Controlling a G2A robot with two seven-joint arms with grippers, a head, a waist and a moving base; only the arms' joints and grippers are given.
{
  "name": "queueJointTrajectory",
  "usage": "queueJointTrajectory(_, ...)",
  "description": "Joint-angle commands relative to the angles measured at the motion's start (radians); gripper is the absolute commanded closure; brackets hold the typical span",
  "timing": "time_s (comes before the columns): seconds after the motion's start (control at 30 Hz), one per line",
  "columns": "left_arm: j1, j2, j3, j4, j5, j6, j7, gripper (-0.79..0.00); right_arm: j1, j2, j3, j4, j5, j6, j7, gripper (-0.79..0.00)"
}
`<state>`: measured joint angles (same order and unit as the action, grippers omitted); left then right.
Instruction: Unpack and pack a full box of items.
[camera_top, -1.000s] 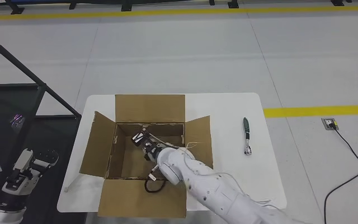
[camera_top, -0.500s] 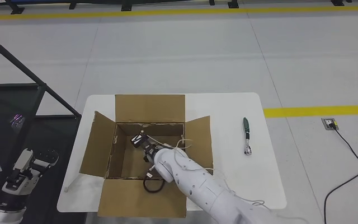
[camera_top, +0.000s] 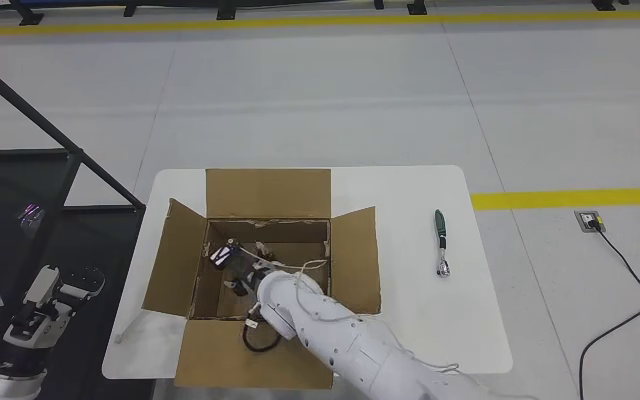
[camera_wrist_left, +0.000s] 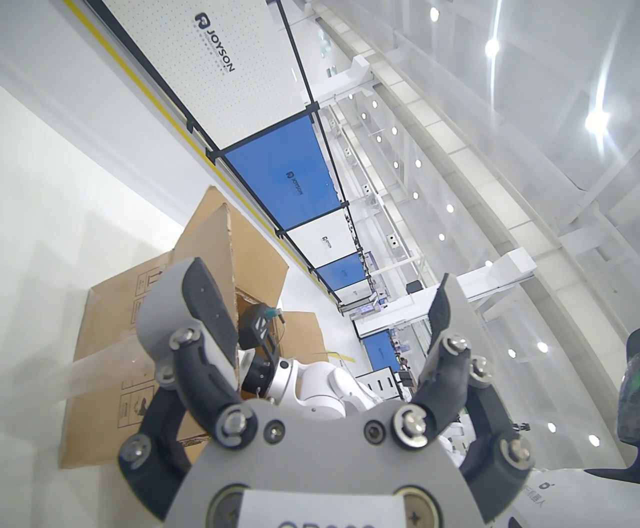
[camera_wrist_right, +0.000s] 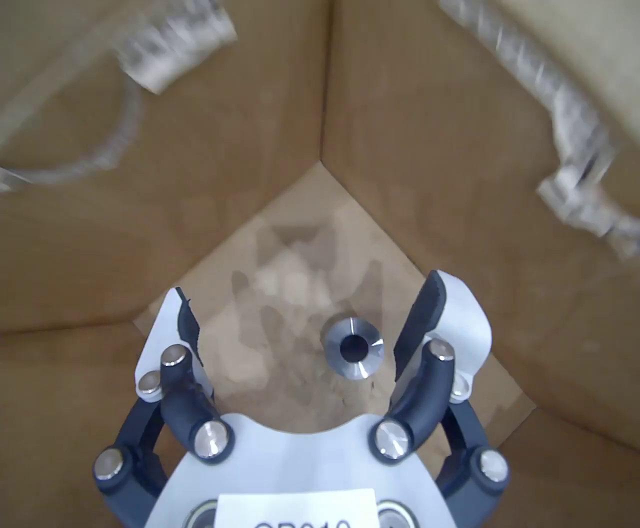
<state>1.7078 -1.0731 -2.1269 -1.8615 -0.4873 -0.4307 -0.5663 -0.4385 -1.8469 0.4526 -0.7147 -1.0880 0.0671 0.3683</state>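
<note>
Box (camera_top: 268, 190) of cardboard sits on the left half of the bench (camera_top: 420, 190), its flaps spread open. Beyond the bench's left edge my left claw (camera_wrist_left: 322, 285) hangs released, with nothing between its fingers, well apart from the work.

Inside the box my right claw (camera_wrist_right: 310, 290) is down low, by the wall nearest the bench's left edge and close to the box corner that faces the bench's far-left corner. It too is released. Its fingers (camera_wrist_right: 422, 320) stand spread on either side of a small steel socket (camera_wrist_right: 353, 348), which stands on end on the cardboard floor, hollow end up. The socket is off centre: just beside one finger, well short of the other. Strips of clear tape (camera_wrist_right: 580, 165) hang from the box walls above it. Toward the bench's right edge lies a green-handled ratchet (camera_top: 440, 243), well apart from the box.

I'd say I'm at the point of picking the socket out, and the lopsided line-up worries me most. If I close now, the near finger meets the socket first and could tip it or set it rolling into the corner, where the walls leave little room to chase it. Polished round steel is also slippery; a pinch off its middle may squirt it free on the lift. The far finger is close to the wall and could scrape cardboard and drag the light box along the bench. On the way out, the tape could catch a finger.
</note>
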Motion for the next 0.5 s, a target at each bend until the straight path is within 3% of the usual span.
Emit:
queueJointTrajectory(0.0,0.000,0.000,0.000,0.000,0.000,0.000,0.000,-0.785,-0.027,0.028,0.021,-0.102,-0.047,0.015,0.012,-0.785)
queueJointTrajectory(0.23,0.000,0.000,0.000,0.000,0.000,0.000,0.000,-0.785,-0.260,0.178,0.189,-0.621,-0.378,0.127,0.157,-0.785)
queueJointTrajectory(0.37,0.000,0.000,0.000,0.000,0.000,0.000,0.000,-0.785,-0.533,0.271,0.390,-1.041,-0.595,0.114,0.223,-0.785)
queueJointTrajectory(0.47,0.000,0.000,0.000,0.000,0.000,0.000,0.000,-0.785,-0.774,0.322,0.556,-1.361,-0.735,0.090,0.193,-0.785)
